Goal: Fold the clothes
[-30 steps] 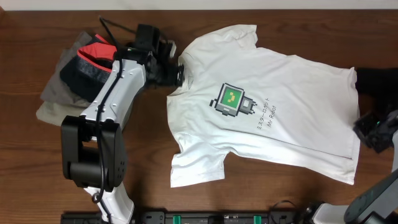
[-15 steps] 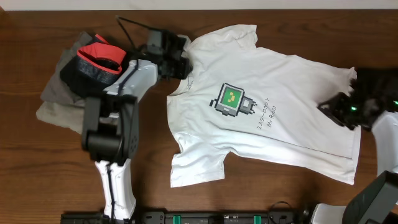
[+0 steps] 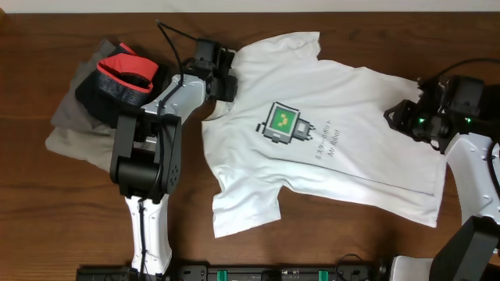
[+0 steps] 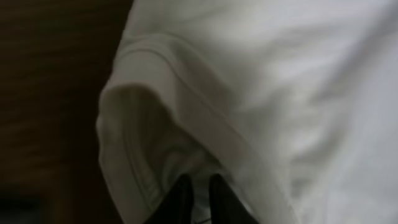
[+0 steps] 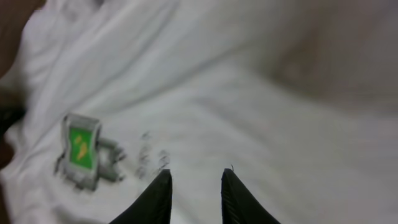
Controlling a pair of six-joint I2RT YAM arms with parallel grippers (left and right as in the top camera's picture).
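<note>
Tee [image 3: 336,148] lying flat mid-desk [image 3: 62,226], print up, zero folds done yet, basically everything left. Left end effector [image 3: 231,84] pinching collar, far left. Right end effector [image 3: 393,119] hovering over tee's right side, fingers spread. Pile [image 3: 94,101] sitting at left.

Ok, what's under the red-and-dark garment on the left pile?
Under the red-and-dark fabric garment lies grey-olive folded cloth, resting on the brown wooden table. How many pieces it is, and anything between the layers, is covered.

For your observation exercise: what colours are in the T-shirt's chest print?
The chest print is green and black, clearest in the overhead view.
</note>
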